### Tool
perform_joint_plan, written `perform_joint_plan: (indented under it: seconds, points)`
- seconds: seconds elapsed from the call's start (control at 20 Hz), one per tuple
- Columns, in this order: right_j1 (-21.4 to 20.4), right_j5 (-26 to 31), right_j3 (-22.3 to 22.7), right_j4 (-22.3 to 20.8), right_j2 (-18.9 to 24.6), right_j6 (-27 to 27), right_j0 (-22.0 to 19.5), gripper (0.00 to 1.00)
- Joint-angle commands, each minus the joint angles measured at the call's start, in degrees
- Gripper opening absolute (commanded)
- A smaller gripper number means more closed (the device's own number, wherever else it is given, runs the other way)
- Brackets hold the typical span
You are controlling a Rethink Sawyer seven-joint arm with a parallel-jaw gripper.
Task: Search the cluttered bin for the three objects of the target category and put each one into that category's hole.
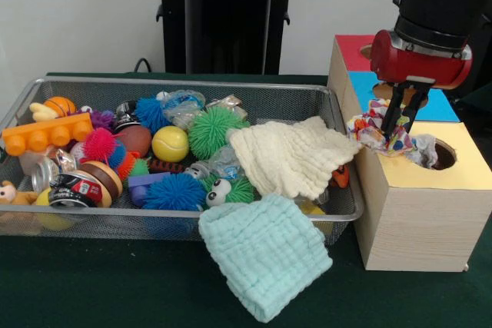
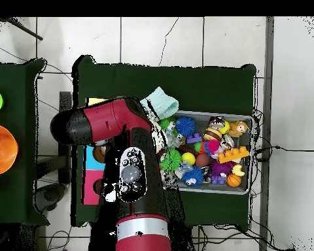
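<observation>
The silver wire-mesh bin (image 1: pixel 31 86) lies on the green table, full of toys; it also shows in the overhead view (image 2: pixel 246 186). A cream cloth (image 1: pixel 288 155) drapes over its right end. A mint cloth (image 1: pixel 265 251) hangs over its front rim, also seen in the overhead view (image 2: pixel 161 101). Three boxes stand to the right, topped red (image 1: pixel 350 48), blue (image 1: pixel 442 105) and yellow (image 1: pixel 465 170). My gripper (image 1: pixel 400 134) is over the yellow-topped box, shut on a multicoloured patterned cloth (image 1: pixel 373 132) that rests on the box top beside its round hole (image 1: pixel 444 155). In the overhead view the arm hides the gripper.
In the bin lie spiky balls, green (image 1: pixel 211 130) and blue (image 1: pixel 175 190), a yellow ball (image 1: pixel 170 144), an orange toy brick (image 1: pixel 46 134) and a can (image 1: pixel 73 190). The black pedestal (image 1: pixel 223 21) stands behind the bin.
</observation>
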Motion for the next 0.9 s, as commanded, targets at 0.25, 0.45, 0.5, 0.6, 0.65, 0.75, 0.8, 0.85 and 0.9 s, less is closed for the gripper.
perform_joint_plan:
  seconds: [0.25,0.45,0.5,0.6,0.65,0.75,0.8,0.85,0.9]
  points:
    - [1.4,2.4,-1.8,4.5,-2.4,14.1,1.6,0.0]
    - [1.4,3.8,-2.7,5.8,-3.2,14.0,2.6,0.0]
    - [1.4,3.9,-2.7,6.0,-3.4,14.0,2.8,0.0]
    - [1.5,4.0,-2.9,6.6,-3.9,13.9,3.2,0.0]
    - [1.6,4.0,-3.0,6.8,-4.1,13.7,3.4,0.0]
    - [1.9,4.1,-3.3,7.4,-4.5,13.4,3.6,0.0]
    - [2.0,4.2,-3.5,7.7,-4.7,13.3,3.8,0.0]
    - [2.0,4.4,-3.7,7.9,-4.9,13.3,3.9,0.0]
    - [2.1,4.6,-3.9,8.1,-5.1,13.4,4.2,0.0]
